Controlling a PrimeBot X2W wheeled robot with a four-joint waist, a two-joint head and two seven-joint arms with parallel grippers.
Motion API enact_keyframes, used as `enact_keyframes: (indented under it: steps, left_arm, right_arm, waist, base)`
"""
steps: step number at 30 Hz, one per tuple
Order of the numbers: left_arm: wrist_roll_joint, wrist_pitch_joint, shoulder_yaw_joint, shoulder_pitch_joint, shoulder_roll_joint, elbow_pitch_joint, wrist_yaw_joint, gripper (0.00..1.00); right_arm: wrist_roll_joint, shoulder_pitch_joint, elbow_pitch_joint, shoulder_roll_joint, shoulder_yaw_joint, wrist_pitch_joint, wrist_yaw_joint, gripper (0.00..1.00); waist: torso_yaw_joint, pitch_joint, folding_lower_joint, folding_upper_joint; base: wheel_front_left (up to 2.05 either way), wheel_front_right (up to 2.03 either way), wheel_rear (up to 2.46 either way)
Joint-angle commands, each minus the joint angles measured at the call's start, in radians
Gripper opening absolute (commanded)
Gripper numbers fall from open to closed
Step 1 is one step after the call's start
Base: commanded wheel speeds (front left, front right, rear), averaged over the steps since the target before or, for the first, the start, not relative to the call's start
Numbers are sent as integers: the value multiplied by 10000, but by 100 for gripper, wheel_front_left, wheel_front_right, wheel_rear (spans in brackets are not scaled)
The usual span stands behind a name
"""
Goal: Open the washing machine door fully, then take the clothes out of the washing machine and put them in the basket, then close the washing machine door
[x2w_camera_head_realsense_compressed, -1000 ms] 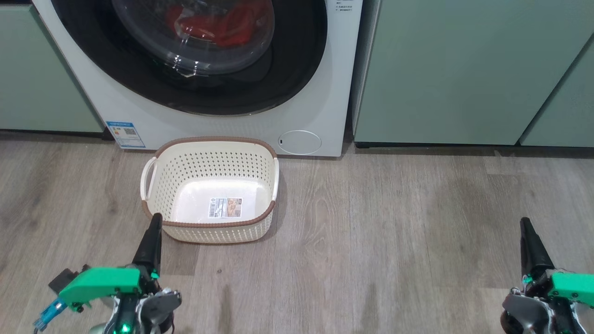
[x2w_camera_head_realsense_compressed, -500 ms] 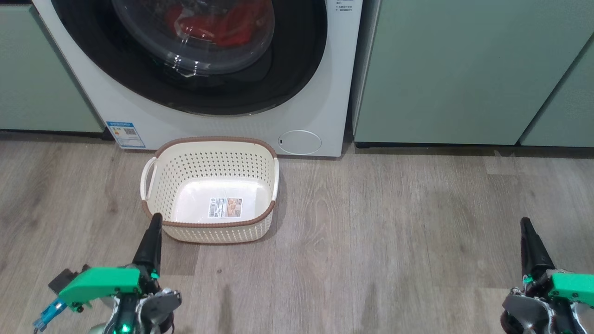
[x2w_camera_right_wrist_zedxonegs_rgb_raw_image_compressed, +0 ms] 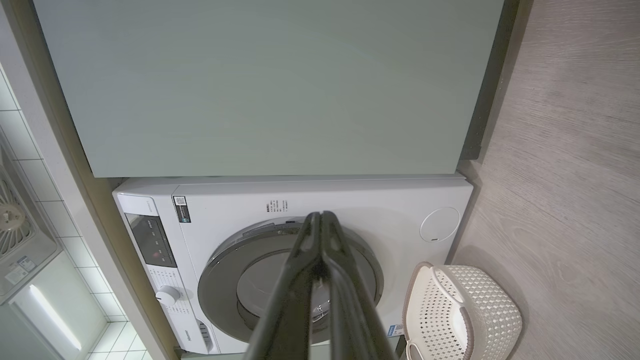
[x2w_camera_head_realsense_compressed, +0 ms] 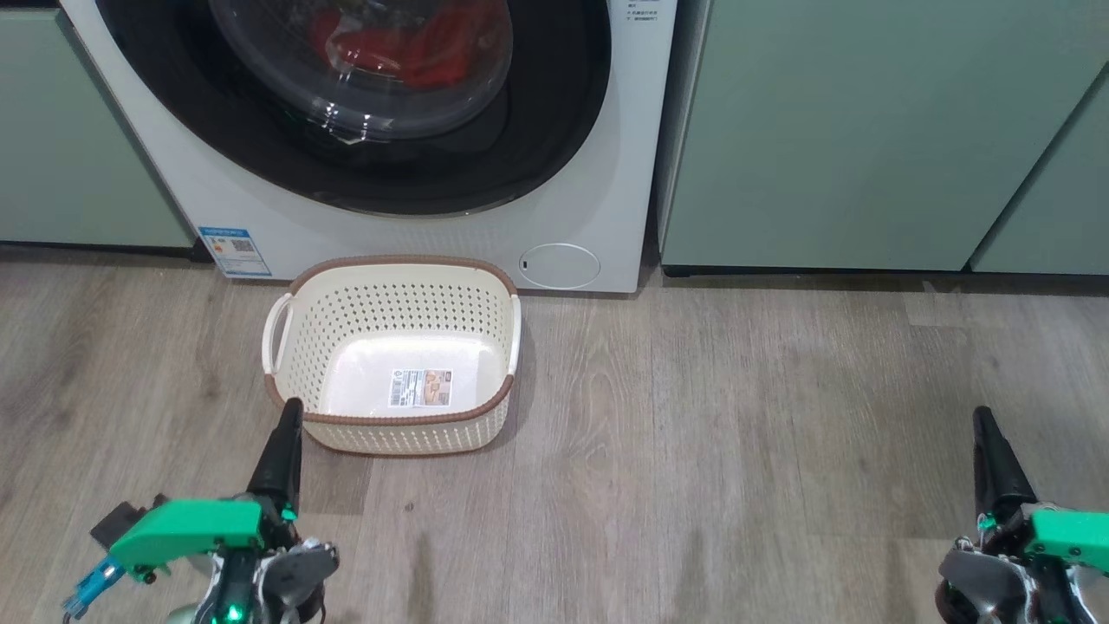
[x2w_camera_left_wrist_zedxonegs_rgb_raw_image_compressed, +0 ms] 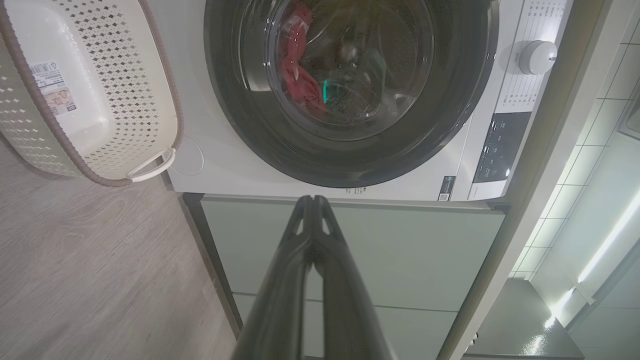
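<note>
While left tool (x2w_camera_head_realsense_compressed: 292,407) and right tool (x2w_camera_head_realsense_compressed: 981,414) hang clenched, empty, the glossy black-rimmed round door (x2w_camera_head_realsense_compressed: 554,113) seems stiff, slick: hook its rim.

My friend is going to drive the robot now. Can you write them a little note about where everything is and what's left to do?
Grippers: the left gripper is shut and holds nothing, low by the near left corner of the basket. The right gripper is shut and holds nothing, low over the floor far to the right.
Things: the washing machine door is closed. Red clothes show through its glass, inside the washing machine. The basket is empty, on the floor just in front of the machine.
Done: nothing yet.
Left: open the door fully, move the clothes into the basket, close the door.
</note>
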Motion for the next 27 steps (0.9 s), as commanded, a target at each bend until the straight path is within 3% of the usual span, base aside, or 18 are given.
enact_keyframes:
  steps: [1, 4, 5, 10, 27]
  left_arm:
    - [-3, 68, 327, -527, 143, -346, 6, 0]
    - [-3, 68, 327, -527, 142, -346, 6, 0]
    - [4, -3, 3, -1, 1, -1, 0, 100]
    - [38, -32, -24, 413, -112, 631, 0, 100]
    - [1539, -533, 177, 218, -78, 302, 4, 100]
  right_arm:
    - [-80, -461, -368, -40, 195, 87, -7, 0]
    - [-82, -461, -368, -39, 193, 88, -7, 0]
    - [0, -1, -2, 0, -2, 12, 0, 100]
    - [-3, 254, 638, 114, 36, -19, 0, 100]
    - [-975, 54, 295, 97, 376, -516, -1, 100]
  waist:
    - [0, 0, 0, 0]
    - [0, 0, 0, 0]
    - [0, 0, 0, 0]
    - [1, 9, 0, 0]
    - [17, 58, 0, 0]
  base:
    - [0, 0, 0]
    - [0, 0, 0]
    - [0, 0, 0]
    - [0, 0, 0]
    - [0, 0, 0]
